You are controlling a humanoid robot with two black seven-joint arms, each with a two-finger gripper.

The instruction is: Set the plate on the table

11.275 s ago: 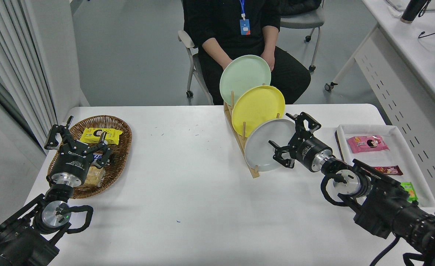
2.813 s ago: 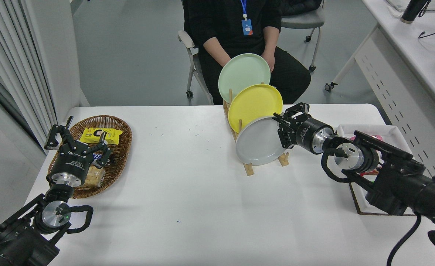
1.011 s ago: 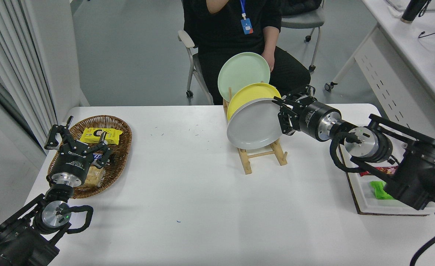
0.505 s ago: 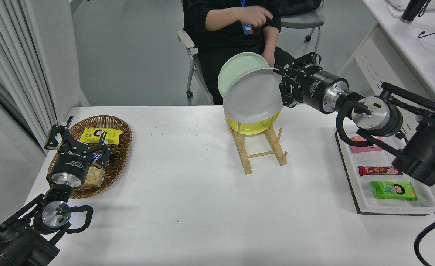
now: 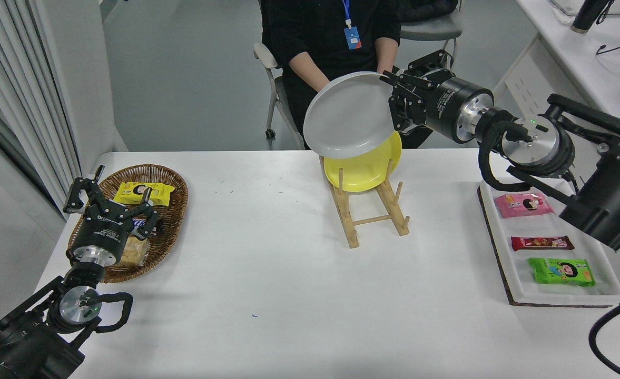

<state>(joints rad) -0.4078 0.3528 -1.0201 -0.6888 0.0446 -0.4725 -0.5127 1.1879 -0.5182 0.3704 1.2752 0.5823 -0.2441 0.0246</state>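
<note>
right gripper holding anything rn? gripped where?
Yes: the right gripper holds the light-grey plate by its right rim, lifted above the rack. Left gripper holds nothing.

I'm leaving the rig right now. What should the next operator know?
Right pincer: shut on the grey plate's right rim, holding it tilted in the air above the wooden rack.
Left pincer: open, parked over the wicker basket.
The yellow plate stands in the rack.
Done: grey plate gripped and lifted out of the rack.
Left: lower it flat onto the white table, then release.
</note>
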